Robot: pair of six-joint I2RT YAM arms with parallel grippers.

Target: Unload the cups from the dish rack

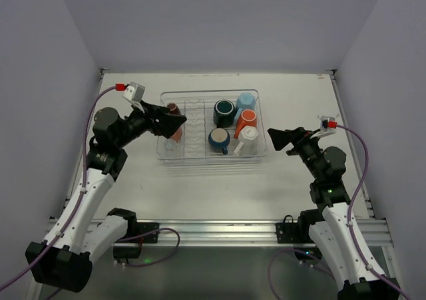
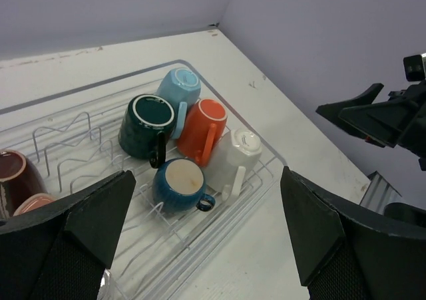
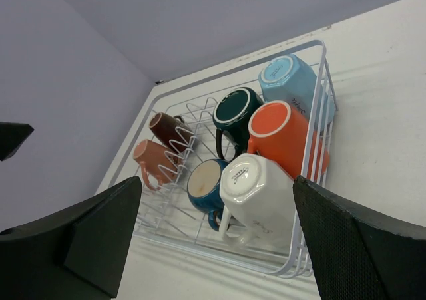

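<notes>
The clear wire dish rack (image 1: 200, 157) stands mid-table. Its right half holds five handled mugs: dark teal (image 1: 223, 112), light blue (image 1: 245, 102), orange (image 1: 247, 122), white (image 1: 247, 140) and navy (image 1: 219, 140). Its left end holds a brown cup (image 3: 166, 130), a pinkish cup (image 3: 153, 160) and a clear tumbler (image 1: 170, 147). My left gripper (image 1: 174, 124) is open and empty, hovering over the rack's left end. My right gripper (image 1: 278, 139) is open and empty, just right of the rack beside the white mug (image 3: 259, 193).
The white table (image 1: 219, 187) has bare surface in front of the rack and to both sides. Grey walls close in the left, right and back. A metal rail (image 1: 219, 230) with the arm bases runs along the near edge.
</notes>
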